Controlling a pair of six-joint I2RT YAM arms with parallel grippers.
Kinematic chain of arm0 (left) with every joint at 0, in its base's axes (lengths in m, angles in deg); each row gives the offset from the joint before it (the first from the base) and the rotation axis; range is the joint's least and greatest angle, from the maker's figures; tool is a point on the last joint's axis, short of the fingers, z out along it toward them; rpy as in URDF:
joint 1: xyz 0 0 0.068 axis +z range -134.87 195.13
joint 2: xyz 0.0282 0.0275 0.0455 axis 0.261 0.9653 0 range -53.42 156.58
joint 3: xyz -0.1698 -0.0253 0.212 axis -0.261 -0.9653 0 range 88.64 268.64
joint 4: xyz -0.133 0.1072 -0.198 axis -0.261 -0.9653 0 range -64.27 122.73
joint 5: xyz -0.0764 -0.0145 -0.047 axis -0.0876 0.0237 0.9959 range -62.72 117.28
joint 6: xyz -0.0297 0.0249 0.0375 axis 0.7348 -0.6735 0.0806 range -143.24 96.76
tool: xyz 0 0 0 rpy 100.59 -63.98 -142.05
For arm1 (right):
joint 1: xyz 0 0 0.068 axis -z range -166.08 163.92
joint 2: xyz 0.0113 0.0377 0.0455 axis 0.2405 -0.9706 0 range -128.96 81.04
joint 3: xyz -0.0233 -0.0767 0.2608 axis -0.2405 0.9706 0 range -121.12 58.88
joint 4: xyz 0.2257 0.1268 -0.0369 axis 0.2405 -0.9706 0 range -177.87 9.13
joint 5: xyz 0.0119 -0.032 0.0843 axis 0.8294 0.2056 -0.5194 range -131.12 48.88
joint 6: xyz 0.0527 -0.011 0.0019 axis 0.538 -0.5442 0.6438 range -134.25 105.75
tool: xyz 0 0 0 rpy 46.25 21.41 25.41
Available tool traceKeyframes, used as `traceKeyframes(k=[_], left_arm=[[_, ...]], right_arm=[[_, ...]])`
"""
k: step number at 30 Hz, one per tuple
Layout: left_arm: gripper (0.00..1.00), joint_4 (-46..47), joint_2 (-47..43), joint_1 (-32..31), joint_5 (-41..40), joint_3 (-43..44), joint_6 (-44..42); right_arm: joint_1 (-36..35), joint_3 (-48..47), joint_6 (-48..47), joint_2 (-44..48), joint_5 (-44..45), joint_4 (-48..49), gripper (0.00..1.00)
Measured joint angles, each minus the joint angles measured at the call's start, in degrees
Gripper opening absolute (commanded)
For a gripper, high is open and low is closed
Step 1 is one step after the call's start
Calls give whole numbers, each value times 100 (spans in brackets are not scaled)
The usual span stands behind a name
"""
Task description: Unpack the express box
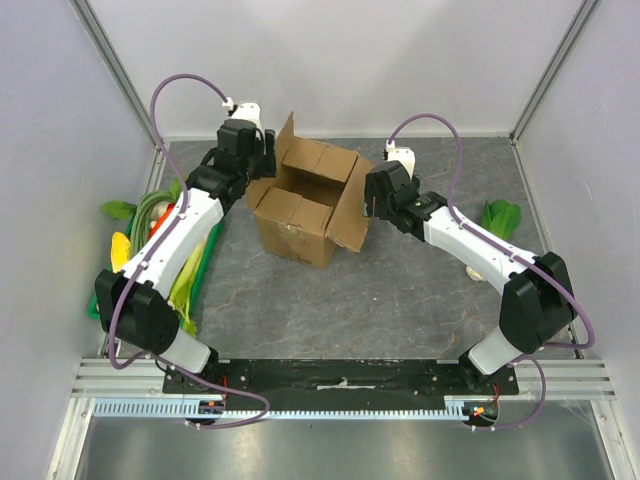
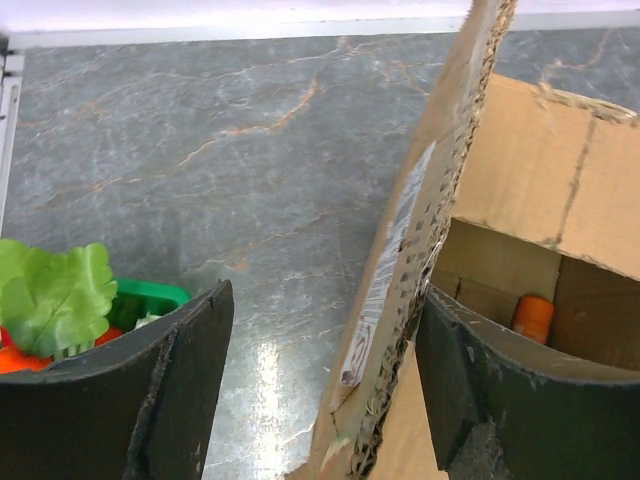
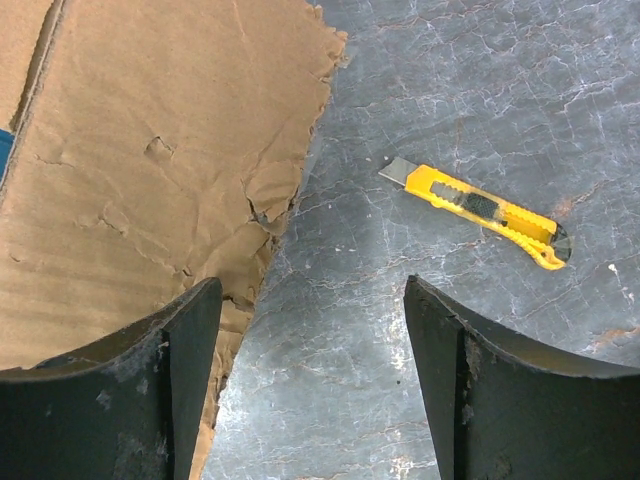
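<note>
On tbl (image 1: 400, 290): 1 box (image 1: 305, 200), 1 cutter (image 3: 480, 212)

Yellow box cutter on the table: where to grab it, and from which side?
Probably grip the box cutter across mid-handle, straight down from above. It lies flat on the table, long and slim, so its long edges are the only opposing faces; turn the jaws crosswise to its diagonal, clear of the blade end.
</note>
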Motion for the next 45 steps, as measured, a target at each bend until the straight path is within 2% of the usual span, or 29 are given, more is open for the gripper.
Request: traceKeyframes(k=[9, 18, 21, 22, 25, 27, 31, 34, 45], left_arm=[[78, -245, 31, 549, -107, 2, 168], [76, -334, 584, 577, -616, -63, 149], [59, -369, 638, 577, -509, -68, 170], [45, -369, 638, 577, -428, -68, 184], [35, -358, 638, 577, -68, -74, 284], [35, -319, 632, 577, 151, -101, 313], [52, -197, 581, 597, 634, -177, 350], [60, -114, 575, 623, 898, -181, 415], [68, 210, 575, 625, 1880, -295, 684]], right_arm=[[0, -66, 9, -155, -42, -4, 80], [0, -133, 7, -175, -109, -7, 80], [0, -133, 9, -175, -127, -7, 80], [0, -138, 9, -175, -129, -9, 80], [0, -166, 9, -175, -138, -37, 80], [0, -208, 7, -175, -149, -50, 80], [0, -328, -9, -162, -151, -66, 80], [0, -404, -42, -109, -151, -87, 80], [0, -531, -144, 52, -352, -85, 81]])
